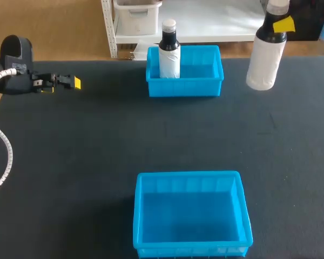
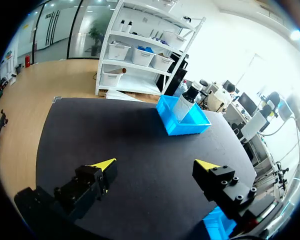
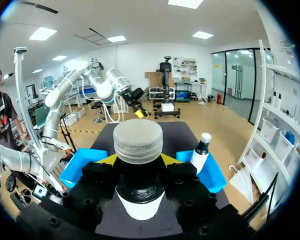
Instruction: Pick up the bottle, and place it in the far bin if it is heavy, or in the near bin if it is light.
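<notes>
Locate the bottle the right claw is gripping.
Head view, far right: the bottle is shut in the right claw, right of the far bin, which holds a second bottle.

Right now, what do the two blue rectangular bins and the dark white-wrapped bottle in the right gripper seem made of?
The near bin and far bin: moulded plastic, by the even blue, slight sheen and thin rimmed walls. The held bottle in the right gripper: dark glossy body, glass or plastic, cannot tell; matte white wrap, likely paper or film; pale ribbed cap looks plastic.
</notes>
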Controlling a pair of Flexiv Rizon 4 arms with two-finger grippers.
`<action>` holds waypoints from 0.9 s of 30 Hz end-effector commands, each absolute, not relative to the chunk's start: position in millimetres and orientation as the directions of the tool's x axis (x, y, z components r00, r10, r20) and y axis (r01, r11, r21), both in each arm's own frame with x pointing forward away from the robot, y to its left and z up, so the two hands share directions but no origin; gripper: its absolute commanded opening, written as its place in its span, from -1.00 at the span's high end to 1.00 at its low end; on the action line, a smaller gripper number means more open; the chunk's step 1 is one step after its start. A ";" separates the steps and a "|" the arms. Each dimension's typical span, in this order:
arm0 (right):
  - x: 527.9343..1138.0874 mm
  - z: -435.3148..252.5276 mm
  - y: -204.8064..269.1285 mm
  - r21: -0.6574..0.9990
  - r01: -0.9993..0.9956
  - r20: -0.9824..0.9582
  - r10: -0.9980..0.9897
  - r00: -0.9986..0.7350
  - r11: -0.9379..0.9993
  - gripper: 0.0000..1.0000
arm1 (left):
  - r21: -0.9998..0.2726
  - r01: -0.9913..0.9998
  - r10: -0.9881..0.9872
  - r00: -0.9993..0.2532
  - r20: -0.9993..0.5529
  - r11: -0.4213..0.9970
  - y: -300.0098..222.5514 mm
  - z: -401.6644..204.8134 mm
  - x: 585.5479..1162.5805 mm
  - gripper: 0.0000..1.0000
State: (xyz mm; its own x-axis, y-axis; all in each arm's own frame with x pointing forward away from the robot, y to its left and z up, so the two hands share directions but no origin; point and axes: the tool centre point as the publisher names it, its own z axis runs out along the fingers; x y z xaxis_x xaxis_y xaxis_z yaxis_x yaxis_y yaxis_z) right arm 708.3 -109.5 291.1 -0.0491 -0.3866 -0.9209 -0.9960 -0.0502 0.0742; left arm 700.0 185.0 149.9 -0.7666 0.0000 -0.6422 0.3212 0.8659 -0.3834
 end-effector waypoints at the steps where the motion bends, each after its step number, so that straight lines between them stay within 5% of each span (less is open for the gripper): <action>1: 689.6 288.1 -94.0 0.082 -0.993 -0.920 -0.390 -0.045 -0.080 0.56 | -0.383 0.321 0.000 -0.767 -0.642 0.866 185.0 149.9 700.0 -1.00; 27: 513.9 253.3 34.0 0.157 -0.838 -0.912 -0.402 0.079 -0.523 0.38 | -0.383 0.321 0.000 -0.767 -0.642 0.866 185.0 149.9 700.0 -1.00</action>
